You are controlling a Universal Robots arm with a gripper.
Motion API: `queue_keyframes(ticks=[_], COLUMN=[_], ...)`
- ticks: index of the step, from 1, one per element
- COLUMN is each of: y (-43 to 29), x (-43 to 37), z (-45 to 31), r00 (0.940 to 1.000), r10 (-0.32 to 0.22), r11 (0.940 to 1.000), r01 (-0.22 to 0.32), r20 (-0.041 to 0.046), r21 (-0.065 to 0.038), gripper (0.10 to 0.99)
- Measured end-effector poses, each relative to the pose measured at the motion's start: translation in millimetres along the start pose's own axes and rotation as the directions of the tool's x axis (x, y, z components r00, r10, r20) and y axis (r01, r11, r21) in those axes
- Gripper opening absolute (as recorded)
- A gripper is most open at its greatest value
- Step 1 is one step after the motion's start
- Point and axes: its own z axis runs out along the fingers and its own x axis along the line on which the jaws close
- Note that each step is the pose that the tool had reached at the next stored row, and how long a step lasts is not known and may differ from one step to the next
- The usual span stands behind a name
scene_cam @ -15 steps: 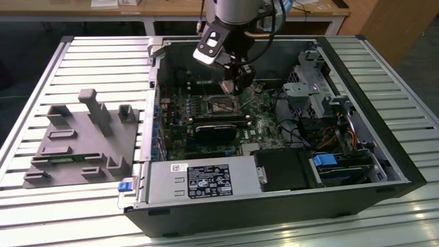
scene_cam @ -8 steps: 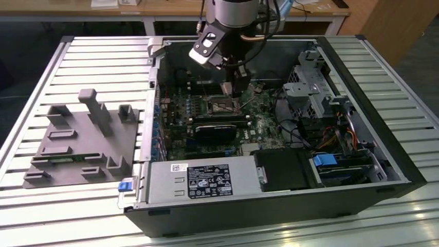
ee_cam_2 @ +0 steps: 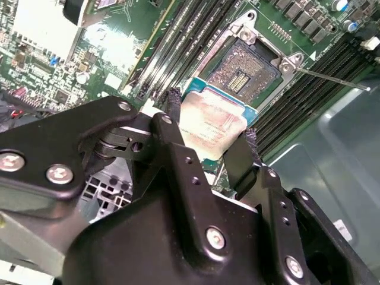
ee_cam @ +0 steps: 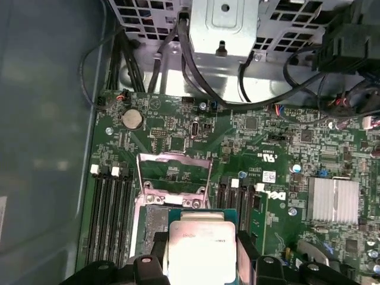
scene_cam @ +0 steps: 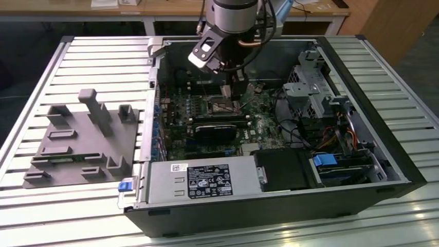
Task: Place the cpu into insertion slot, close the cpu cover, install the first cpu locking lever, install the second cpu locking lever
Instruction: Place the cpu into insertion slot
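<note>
In the first wrist view, cannot see the near edge of the cpu [ee_cam: 202,237], cut off at the picture's bottom along with nearly all of the end effector [ee_cam: 200,249]. Cannot see most of the insertion slot [ee_cam: 154,222] there either, covered by the cpu above it. In the second wrist view, cannot see two opposite edges of the cpu, tucked behind the black fingers [ee_cam_2: 174,116]. In the exterior view, cannot make out the slot's pins, too small and partly blocked by the end effector; cannot follow the arm [scene_cam: 233,15] past the top edge, nor the table [scene_cam: 82,216] to its near corners.
</note>
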Motion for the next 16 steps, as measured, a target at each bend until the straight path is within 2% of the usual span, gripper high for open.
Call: queue_keyframes(ticks=[16], y=[-5.6], x=[1.7], z=[27.5], r00=[0.9999], r10=[0.013], r11=[0.9999], r01=[-0.013], r20=[0.0012], r21=[0.0], gripper=[0.537])
